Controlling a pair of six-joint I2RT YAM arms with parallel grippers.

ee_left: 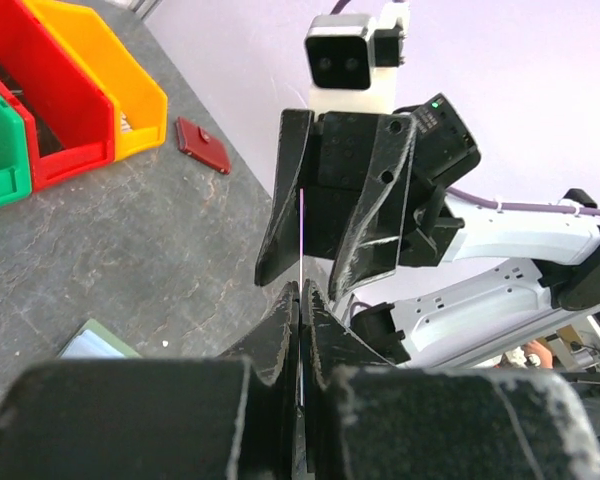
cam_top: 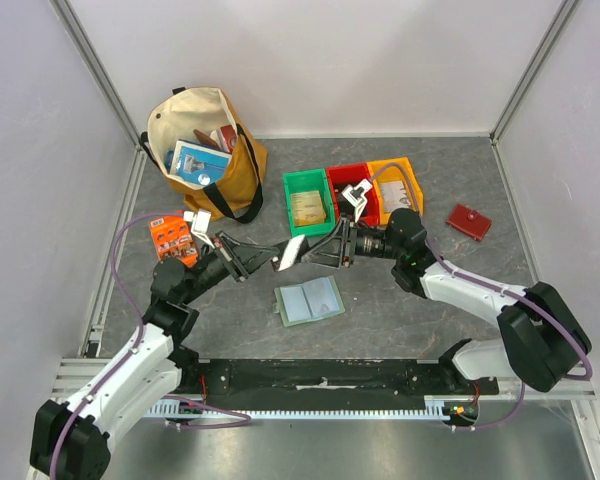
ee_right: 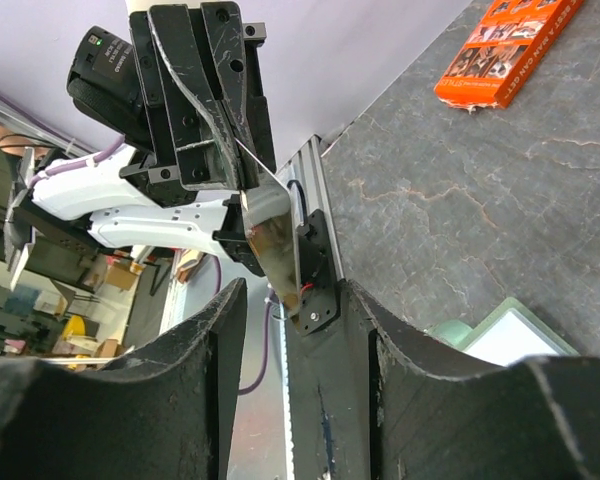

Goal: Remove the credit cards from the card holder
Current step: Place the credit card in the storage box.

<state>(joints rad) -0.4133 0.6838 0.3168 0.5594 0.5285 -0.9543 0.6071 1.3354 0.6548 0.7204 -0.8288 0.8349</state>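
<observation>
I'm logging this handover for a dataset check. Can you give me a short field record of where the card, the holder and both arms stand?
left gripper: jaws shut on one edge of the card
right gripper: jaws apart, facing the card's free end, not clamped on it
card: thin, shiny, held in the air between the two grippers
card holder: lying open on the table, just nearer than the grippers, touched by neither
cards left in holder: cannot tell
nearby: red wallet far right, orange packet beside left arm

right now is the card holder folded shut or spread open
Spread open. The card holder lies flat on the table, both pale inner panels facing up. Whether cards remain inside: cannot tell.
</observation>
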